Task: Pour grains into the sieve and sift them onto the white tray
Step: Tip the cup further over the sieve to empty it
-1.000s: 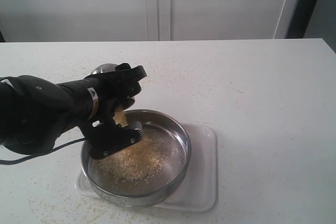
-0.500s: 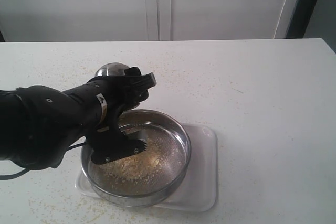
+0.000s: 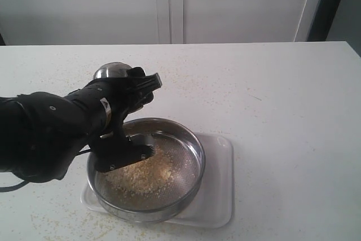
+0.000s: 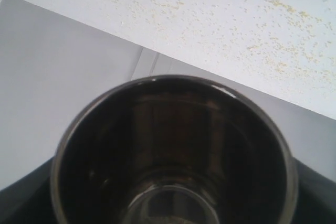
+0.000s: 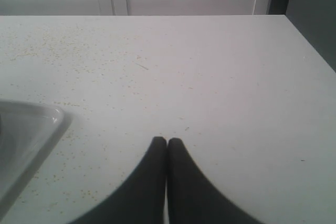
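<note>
- The left gripper (image 3: 148,114) clamped the small steel cup (image 3: 113,71) across its wall, with the jaws spread wide around it, over the far-left rim of the sieve (image 3: 197,153).
- The cup was tipped well past level. Its domed base was raised up and away, its mouth faced down towards the mesh, and its long axis slanted steeply.
- The left wrist view showed the cup's inside nearly bare, with only a trace at the bottom.
- The pour looked about finished. The next move probably called for righting the cup, lifting it clear of the ring and setting it aside, then taking the sieve by its rim to shake it.
- The grains (image 3: 144,173) lay heaped on the mesh, left of centre, and stray specks dotted the table (image 3: 282,100).
- The sieve sat flat, open side up, on the left part of the white tray (image 3: 220,196). The tray's long axis ran left to right, and its right end was uncovered.
- The right gripper (image 5: 167,142), seen only in its own wrist view, was closed on nothing, well above the table near the tray's corner.
</note>
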Motion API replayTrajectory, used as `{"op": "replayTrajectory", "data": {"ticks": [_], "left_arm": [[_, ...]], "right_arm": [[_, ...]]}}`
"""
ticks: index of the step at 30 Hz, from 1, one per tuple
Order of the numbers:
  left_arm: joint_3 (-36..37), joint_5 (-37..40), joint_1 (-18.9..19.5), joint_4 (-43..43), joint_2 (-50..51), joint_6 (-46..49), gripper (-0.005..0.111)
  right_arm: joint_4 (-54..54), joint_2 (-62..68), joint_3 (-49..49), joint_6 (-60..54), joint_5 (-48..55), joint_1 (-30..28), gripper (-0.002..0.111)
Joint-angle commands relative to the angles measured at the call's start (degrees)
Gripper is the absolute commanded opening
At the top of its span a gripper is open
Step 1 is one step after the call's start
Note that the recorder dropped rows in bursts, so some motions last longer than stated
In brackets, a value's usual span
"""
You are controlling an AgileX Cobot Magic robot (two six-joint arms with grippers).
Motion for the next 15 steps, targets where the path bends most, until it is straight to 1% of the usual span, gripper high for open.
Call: {"op": "replayTrajectory", "data": {"ticks": [1,3,4,5,6,8,9,10,11,12,13,14,15], "left_arm": [[-0.37,2.17,-1.12,1.09,0.62,-0.3,0.0],[-1.09,3.11,-1.49,1.09,0.09,-5.02,0.0],[-1.37,2.61,-1.49,1.09,0.09,-9.98,0.0],[-1.37,2.2,-1.49,1.09,0.42,-11.43,0.0],[-1.27,2.07,-1.49,1.09,0.92,-10.5,0.0],[-0.66,2.74,-2.1,1.09,1.73,-0.86,0.0],[-0.77,3.29,-2.53,1.09,1.82,1.58,0.0],[-1.42,3.51,-2.51,1.09,1.82,-1.38,0.0],[-2.35,3.51,-2.51,1.09,1.82,-6.39,0.0],[-3.18,3.23,-2.15,1.09,1.82,-14.19,0.0],[-3.58,2.06,-1.63,1.09,2.34,-20.06,0.0],[-3.44,2.47,-1.46,1.09,3.49,-13.92,0.0],[-3.29,4.25,-1.89,1.09,3.94,-5.88,0.0]], "right_arm": [[-0.37,-0.33,0.39,0.27,-0.28,0.11,0.0],[-0.37,-0.33,0.39,0.27,-0.28,0.11,0.0],[-0.37,-0.33,0.39,0.27,-0.28,0.11,0.0],[-0.37,-0.33,0.39,0.27,-0.28,0.11,0.0],[-0.37,-0.33,0.39,0.27,-0.28,0.11,0.0],[-0.37,-0.33,0.39,0.27,-0.28,0.11,0.0],[-0.37,-0.33,0.39,0.27,-0.28,0.11,0.0],[-0.37,-0.33,0.39,0.27,-0.28,0.11,0.0],[-0.37,-0.33,0.39,0.27,-0.28,0.11,0.0],[-0.37,-0.33,0.39,0.27,-0.28,0.11,0.0],[-0.37,-0.33,0.39,0.27,-0.28,0.11,0.0],[-0.37,-0.33,0.39,0.27,-0.28,0.11,0.0],[-0.37,-0.33,0.39,0.27,-0.28,0.11,0.0]]}}
